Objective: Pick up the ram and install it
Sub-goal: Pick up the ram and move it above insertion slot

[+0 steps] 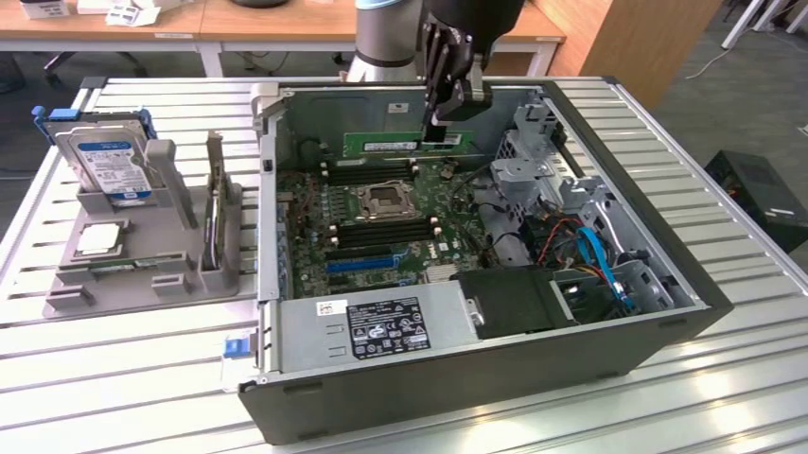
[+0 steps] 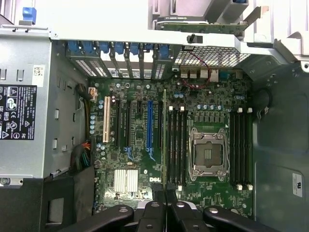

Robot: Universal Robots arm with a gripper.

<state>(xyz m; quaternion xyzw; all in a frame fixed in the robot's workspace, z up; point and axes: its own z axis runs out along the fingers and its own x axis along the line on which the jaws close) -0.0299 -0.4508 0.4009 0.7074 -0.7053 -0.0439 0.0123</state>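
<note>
- The gripper [image 1: 445, 138] hangs over the open computer case [image 1: 657, 312]. Its jaws are closed narrow on the ram [image 1: 389, 145], gripping the top edge toward the exterior view's right end.
- The ram is held level and clear above the motherboard [image 1: 442, 251]. In the wrist view it shows edge-on, just beside a bank of black memory slots [image 2: 176, 145].
- Handling, as judged: light, stiff and thin, with fragile chips and contacts.
- Grip the flat faces near the upper edge, leaving the contact edge free.
- An off-centre hold may tilt the board.
</note>
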